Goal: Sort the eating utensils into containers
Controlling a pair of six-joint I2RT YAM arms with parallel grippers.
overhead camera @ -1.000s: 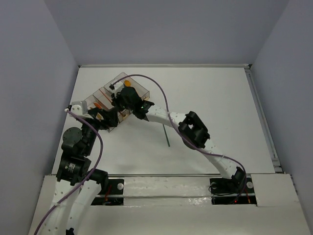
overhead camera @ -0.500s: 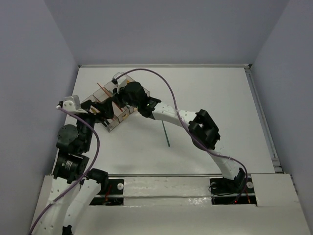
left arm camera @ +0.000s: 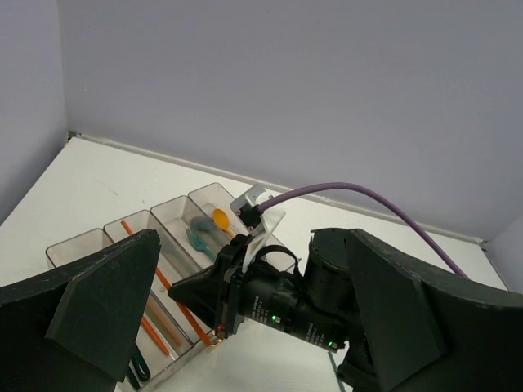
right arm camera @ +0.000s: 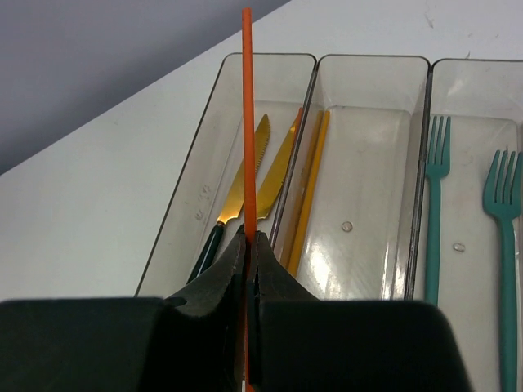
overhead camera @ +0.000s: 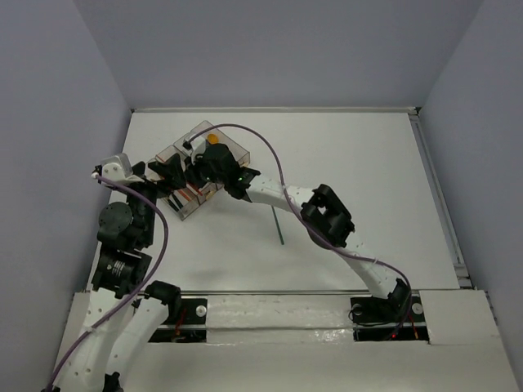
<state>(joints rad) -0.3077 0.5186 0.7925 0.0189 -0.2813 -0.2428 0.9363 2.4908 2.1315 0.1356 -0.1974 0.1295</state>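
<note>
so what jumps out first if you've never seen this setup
The right gripper is shut on an orange stick that points out over the clear bins at the table's far left. In them, knives, orange sticks and teal forks lie in separate compartments. One dark stick lies alone on the table, nearer the arms.

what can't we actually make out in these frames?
- Top view: contents of the containers. The right arm's wrist and left fingers cover them, and the rest is too small.
- Right wrist view: lower end of the orange stick, buried between the right fingers. The fork bin is cut by the right edge.
- Left wrist view: near ends of the containers, behind the right arm's wrist and left fingers.
</note>
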